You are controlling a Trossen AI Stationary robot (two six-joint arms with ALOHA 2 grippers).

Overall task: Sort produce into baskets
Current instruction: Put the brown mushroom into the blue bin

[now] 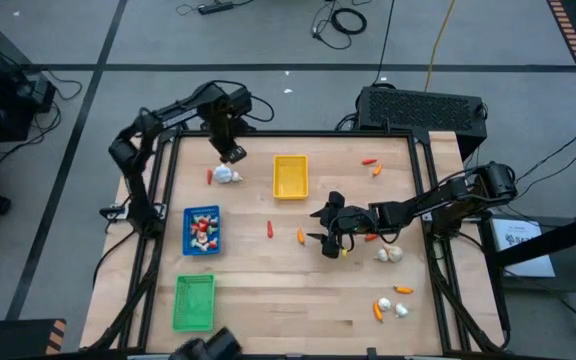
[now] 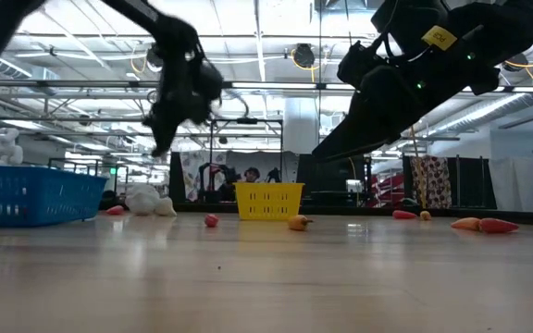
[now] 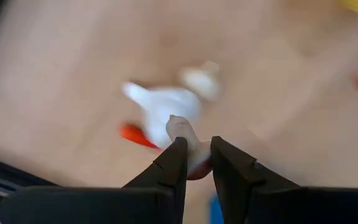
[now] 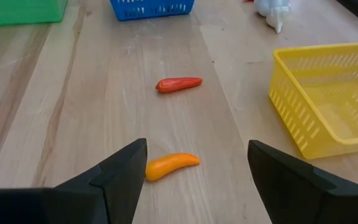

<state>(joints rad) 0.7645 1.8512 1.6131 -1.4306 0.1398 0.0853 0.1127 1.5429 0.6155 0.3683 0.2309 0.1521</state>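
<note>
Gripping whitish piece (image 3: 188,144), left end effector (image 3: 197,163), raised above table (image 1: 298,290)

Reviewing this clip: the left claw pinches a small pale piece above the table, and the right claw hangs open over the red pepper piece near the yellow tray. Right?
Not quite. The right claw hangs open over the orange piece, not the red pepper piece, which lies farther ahead; the right wrist view shows it. The rest stands: the left claw pinches a small pale piece, and the yellow tray is near.

Bright, even light comes from ceiling strip lights (image 2: 248,37). The left wrist view is motion-blurred. Soft glare lies on the table (image 2: 266,277).
</note>
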